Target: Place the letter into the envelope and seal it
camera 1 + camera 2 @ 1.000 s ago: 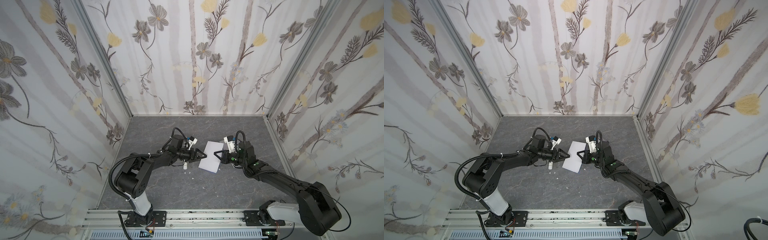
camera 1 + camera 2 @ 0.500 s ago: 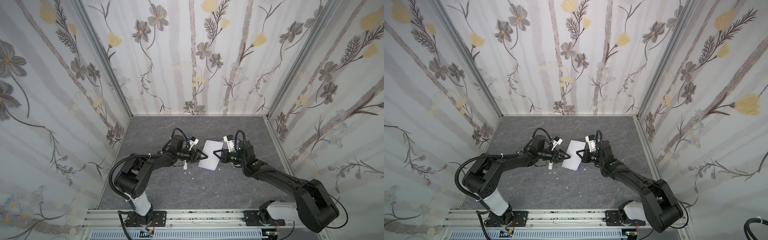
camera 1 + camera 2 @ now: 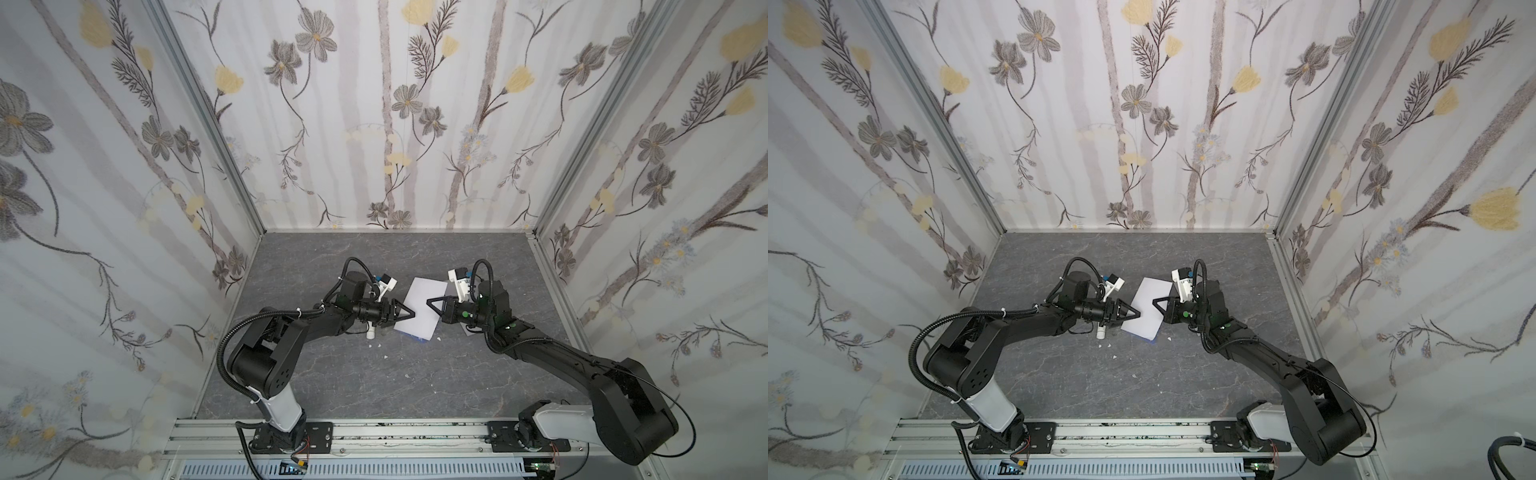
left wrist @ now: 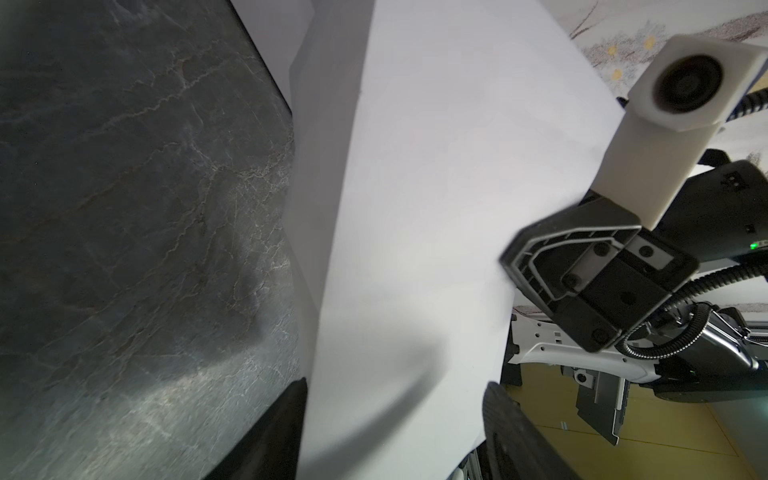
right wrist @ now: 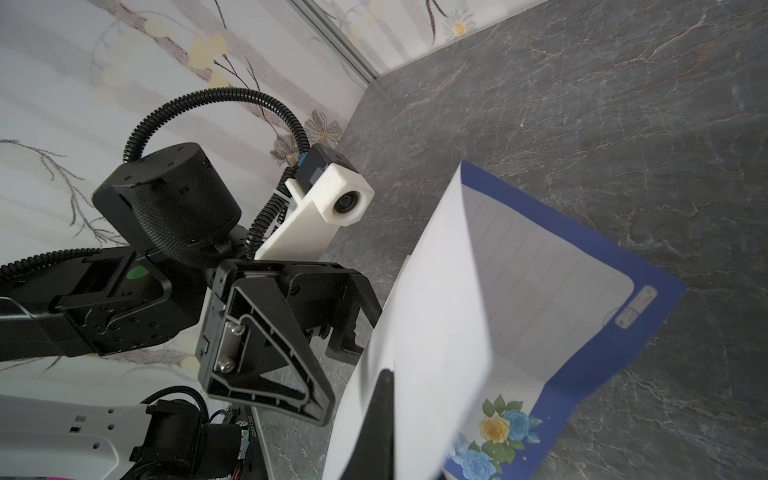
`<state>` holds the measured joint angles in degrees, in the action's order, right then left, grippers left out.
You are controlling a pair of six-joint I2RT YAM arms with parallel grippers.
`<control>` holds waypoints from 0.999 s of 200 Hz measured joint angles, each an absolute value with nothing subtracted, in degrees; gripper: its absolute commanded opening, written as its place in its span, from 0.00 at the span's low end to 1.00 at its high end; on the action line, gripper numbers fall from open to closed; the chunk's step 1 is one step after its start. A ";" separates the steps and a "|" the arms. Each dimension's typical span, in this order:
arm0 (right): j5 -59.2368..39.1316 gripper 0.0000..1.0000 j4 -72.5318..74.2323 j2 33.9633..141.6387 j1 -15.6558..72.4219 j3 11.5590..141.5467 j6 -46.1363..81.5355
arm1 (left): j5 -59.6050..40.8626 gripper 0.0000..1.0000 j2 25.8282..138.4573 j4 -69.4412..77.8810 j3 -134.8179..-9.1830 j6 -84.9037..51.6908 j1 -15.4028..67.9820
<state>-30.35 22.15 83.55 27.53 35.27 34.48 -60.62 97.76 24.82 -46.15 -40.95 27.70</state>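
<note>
1. The right gripper (image 3: 430, 300) pinched the folded letter (image 3: 420, 308) over the table (image 3: 374, 374), maybe to keep it folded.
2. The left gripper (image 3: 412, 314) was spread wide around its other edge, probably ready to grab.

A robot test booth, lab-style: floral-printed panels (image 3: 395, 104) in aluminium posts (image 3: 211, 124) wall a grey marbled tabletop (image 3: 395, 374), and a rail (image 3: 395, 432) along the frame's lower edge carries two bolted-down robot arms (image 3: 266, 357).

letter (image 5: 436, 324) cut off at wrist-view edge, floor specks (image 3: 378, 345) unidentifiable
</note>
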 measured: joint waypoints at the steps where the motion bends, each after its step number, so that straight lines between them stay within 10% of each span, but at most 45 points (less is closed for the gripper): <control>1: -30.37 0.00 22.15 83.55 27.53 35.27 34.48 | -60.64 0.67 97.73 24.88 -46.15 -40.95 27.70; 131: -31.09 0.00 21.56 82.67 27.53 35.46 33.34 | -61.69 0.49 97.43 27.46 -45.98 -43.53 27.70; 200: -30.02 0.26 19.81 82.63 27.53 35.73 31.81 | -61.71 0.44 97.34 28.05 -45.98 -43.97 27.66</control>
<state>-30.02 19.81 82.63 27.53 35.73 31.81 -61.71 97.34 28.05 -45.98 -43.97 27.66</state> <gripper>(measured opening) 0.246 0.452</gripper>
